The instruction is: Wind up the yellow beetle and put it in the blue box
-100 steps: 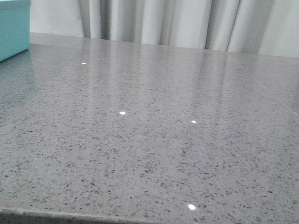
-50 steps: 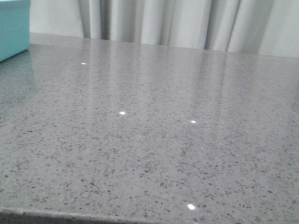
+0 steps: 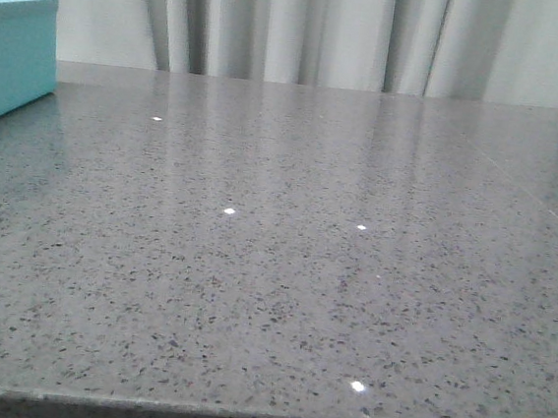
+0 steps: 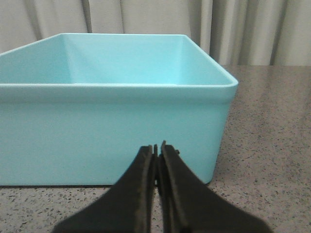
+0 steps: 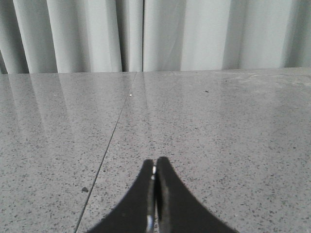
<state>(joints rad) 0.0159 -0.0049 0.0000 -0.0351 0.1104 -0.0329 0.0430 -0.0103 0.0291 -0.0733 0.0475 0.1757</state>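
Grey speckled polished stone desk (image 3: 283, 269): glossy top, small bright light spots reflected on it, one thin seam running across the surface in the right wrist view.

Large light turquoise-blue rectangular box (image 3: 12, 55) with flat matte sides: standing upright at the far left edge of the desk, only one corner in the front view. Open top, rounded rim, smooth pale interior with nothing seen inside in the left wrist view (image 4: 116, 97); the floor close behind the near wall hidden by that wall.

Small yellow toy beetle: not seen in any view; place cannot be told.

Left black two-fingered gripper (image 4: 158, 148): fingers pressed together, tips meeting, nothing between them. Low over the desk, just in front of the near wall of the blue box, apart from it.

Right black two-fingered gripper (image 5: 155, 167): fingers closed tip to tip, holding nothing. Low over bare desk surface, beside the seam, pointing toward the far edge.

Pale grey pleated curtain (image 3: 306, 29): hanging behind the far edge of the desk, across the whole background.
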